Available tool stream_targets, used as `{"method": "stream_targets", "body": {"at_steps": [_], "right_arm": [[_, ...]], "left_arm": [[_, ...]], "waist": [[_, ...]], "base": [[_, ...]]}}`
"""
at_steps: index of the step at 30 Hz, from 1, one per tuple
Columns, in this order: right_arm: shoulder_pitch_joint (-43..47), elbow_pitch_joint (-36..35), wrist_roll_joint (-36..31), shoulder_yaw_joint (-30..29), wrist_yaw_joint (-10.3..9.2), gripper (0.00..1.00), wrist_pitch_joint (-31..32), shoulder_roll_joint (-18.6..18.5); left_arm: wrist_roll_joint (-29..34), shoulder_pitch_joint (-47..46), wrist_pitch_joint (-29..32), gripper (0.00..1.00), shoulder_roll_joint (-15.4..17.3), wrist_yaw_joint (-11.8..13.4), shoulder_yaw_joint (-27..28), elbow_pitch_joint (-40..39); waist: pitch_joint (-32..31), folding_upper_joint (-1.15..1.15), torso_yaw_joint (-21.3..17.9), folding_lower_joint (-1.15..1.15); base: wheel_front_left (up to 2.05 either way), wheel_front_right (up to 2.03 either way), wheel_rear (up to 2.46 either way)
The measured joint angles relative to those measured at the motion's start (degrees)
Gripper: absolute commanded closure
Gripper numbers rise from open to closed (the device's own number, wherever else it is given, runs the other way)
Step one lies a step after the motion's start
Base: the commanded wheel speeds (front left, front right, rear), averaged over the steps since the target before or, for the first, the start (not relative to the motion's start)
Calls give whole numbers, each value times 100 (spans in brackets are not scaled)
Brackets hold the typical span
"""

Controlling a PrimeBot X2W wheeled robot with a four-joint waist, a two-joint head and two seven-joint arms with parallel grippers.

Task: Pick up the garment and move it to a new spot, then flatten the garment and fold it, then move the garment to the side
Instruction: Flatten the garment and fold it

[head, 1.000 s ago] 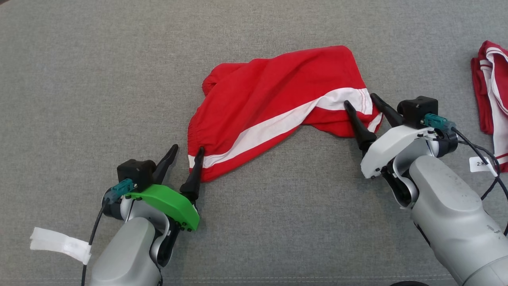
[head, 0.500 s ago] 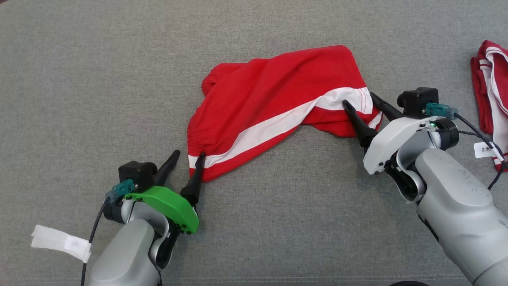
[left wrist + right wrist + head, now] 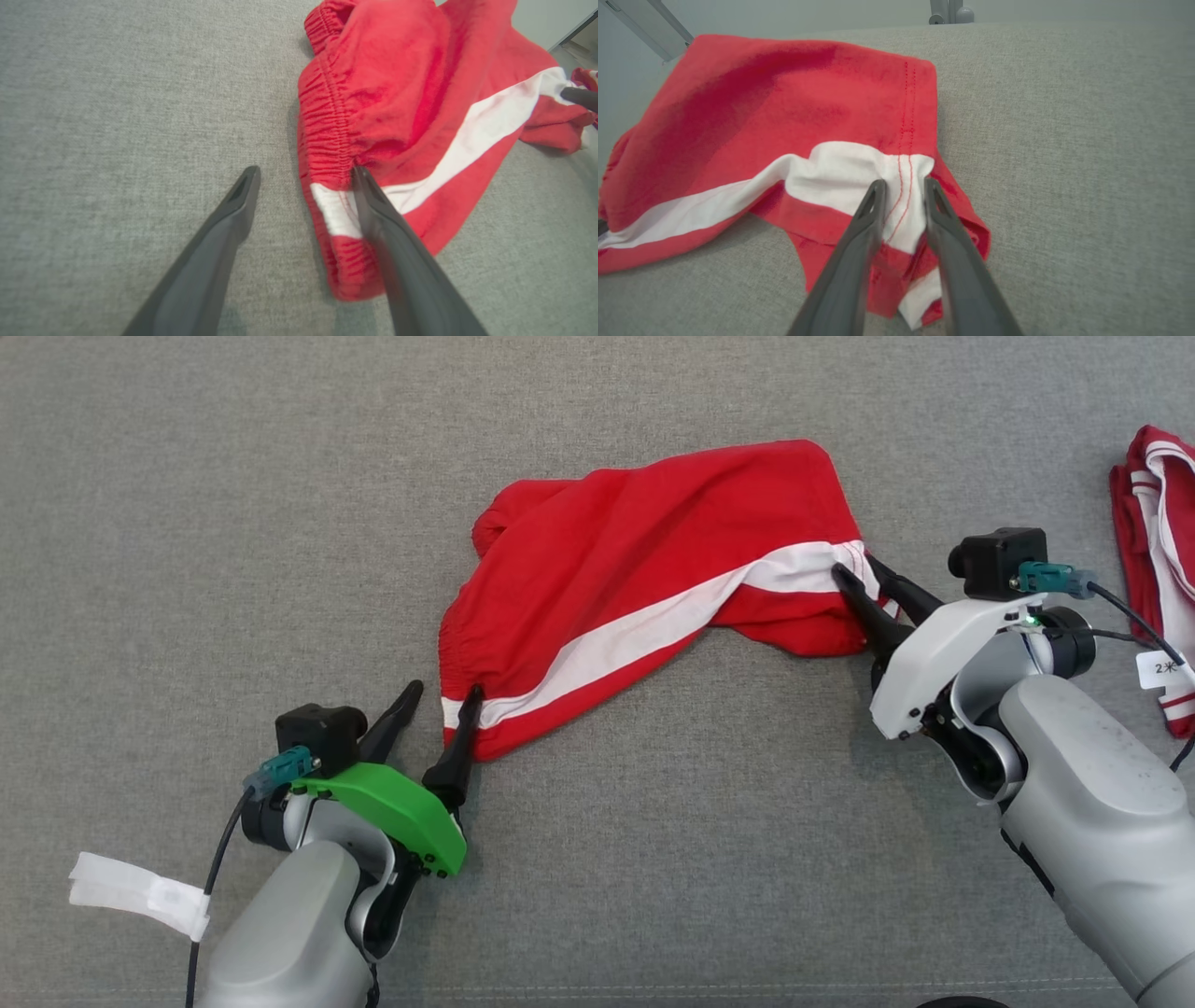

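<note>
The garment (image 3: pixel 653 569), red shorts with a white stripe, lies rumpled on the grey cloth surface (image 3: pixel 233 523). My left gripper (image 3: pixel 442 691) stands open at the waistband's near corner. In the left wrist view (image 3: pixel 304 172) its right finger rests on the white stripe of the garment (image 3: pixel 397 93) and the other on bare cloth. My right gripper (image 3: pixel 855 566) sits at the leg hem on the right. In the right wrist view (image 3: pixel 904 182) its fingers have drawn close together, pinching the stitched white hem of the garment (image 3: pixel 784 107).
A second red-and-white garment (image 3: pixel 1153 541) lies bunched at the far right edge, with a white tag (image 3: pixel 1162 667) near my right arm's cable. A dark finger of my right gripper (image 3: pixel 579 97) shows at the left wrist view's right edge. Grey cloth surrounds the shorts.
My right gripper has slid a little up and right along the hem and its fingers have drawn together on the fabric. The left gripper has stayed open in place.
</note>
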Motion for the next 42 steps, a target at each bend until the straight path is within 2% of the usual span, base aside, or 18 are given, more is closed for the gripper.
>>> {"method": "stream_targets", "body": {"at_steps": [2, 6, 8, 10, 11, 19, 26, 30, 32, 33, 38, 42], "right_arm": [[0, 7, -1, -21, 0, 54, 19, -29], [0, 21, -1, -44, 0, 62, 64, -26], [2, 35, -1, -44, 0, 73, 73, -22], [4, 37, 0, -36, 0, 93, 93, -21], [5, 36, 0, -32, 0, 100, 93, -20], [11, 10, 46, 10, 0, 100, 120, -30], [46, -11, 81, 23, 0, 100, 123, -76], [109, -18, 94, 31, 0, 100, 125, -105], [119, -18, 94, 36, 0, 100, 126, -112], [120, -24, 94, 45, 0, 100, 126, -112], [120, -137, 75, 63, -1, 100, 59, -134], [141, -702, 355, -77, -1, 100, 148, -342]], "left_arm": [[-14, -24, 0, 0, 0, 0, -10, 13], [-43, -44, -1, 0, 2, 0, -44, 29], [-51, -45, 1, 0, 4, 0, -73, 27], [-74, -46, 44, 0, 10, 0, -123, 13], [-82, -46, 80, 0, 14, 0, -137, -5], [-198, -46, 377, 0, 53, 26, -234, -176], [-189, 105, 726, 0, 196, 290, -324, -539], [-210, 264, 972, 38, 280, 420, -357, -840], [-230, 318, 1072, 68, 314, 454, -381, -954], [-231, 344, 1100, 100, 324, 455, -399, -992], [-357, 402, 1183, 100, 356, 447, -371, -1323], [-754, 422, 1345, 100, 442, 338, -136, -2158]], "waist": [[8, 0, 7, 0], [17, 0, 19, 0], [6, 0, 24, 0], [-3, 0, 30, 0], [-7, 0, 34, 0], [-52, 0, 42, 0], [-120, 0, 45, 0], [-150, 0, 68, 0], [-161, 0, 74, 0], [-169, 0, 72, 0], [-195, 0, 43, 0], [-196, 0, 38, 0]], "base": [[0, 0, 0], [0, 0, 0], [0, 0, 0], [0, 0, 0], [0, 0, 0], [0, 0, 0], [0, 0, 0], [0, 0, 0], [0, 0, 0], [0, 0, 0], [0, 0, 0], [0, 0, 0]]}}
